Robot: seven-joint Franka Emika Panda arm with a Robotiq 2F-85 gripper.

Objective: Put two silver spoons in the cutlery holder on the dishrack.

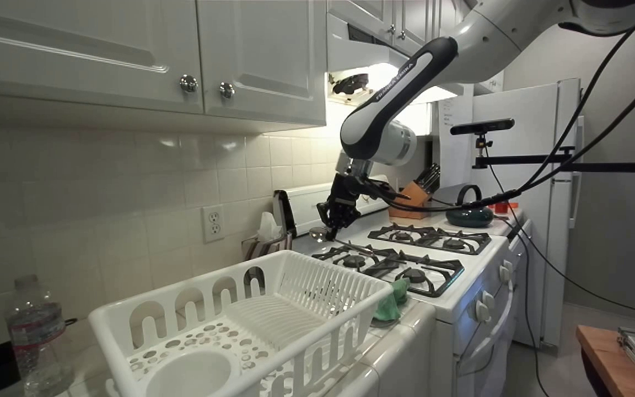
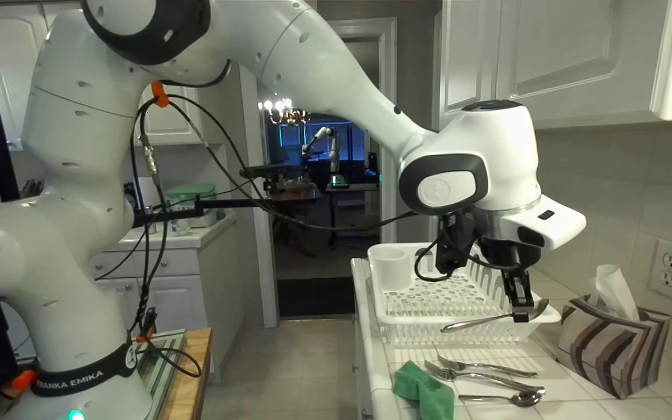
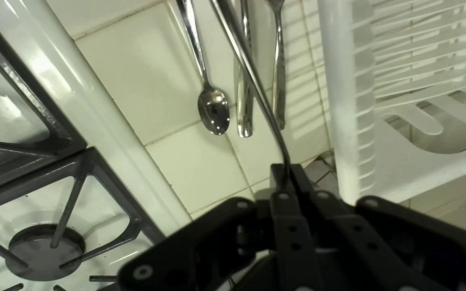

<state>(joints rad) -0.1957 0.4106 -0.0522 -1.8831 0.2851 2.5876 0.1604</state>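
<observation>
One silver spoon (image 2: 476, 322) hangs in the air, roughly level, with my gripper (image 3: 287, 171) shut on it. Its handle (image 3: 253, 76) reaches forward from between the fingertips; the bowl (image 1: 317, 234) sticks out on the opposite side and is hidden in the wrist view. A second silver spoon (image 3: 213, 109) lies on the tiled counter below. The white dishrack (image 1: 174, 288) stands beside my gripper, apart from it. In its far corner from me is the cutlery holder (image 2: 391, 271), a round white cup whose rim (image 1: 232, 361) shows in an exterior view.
Two forks (image 2: 499, 380) lie beside the counter spoon, near a green cloth (image 2: 426, 389). A striped tissue box (image 2: 613, 344) stands by the tiled wall. The stove with black grates (image 1: 414, 275) borders the counter. A plastic bottle (image 1: 36, 336) stands past the rack.
</observation>
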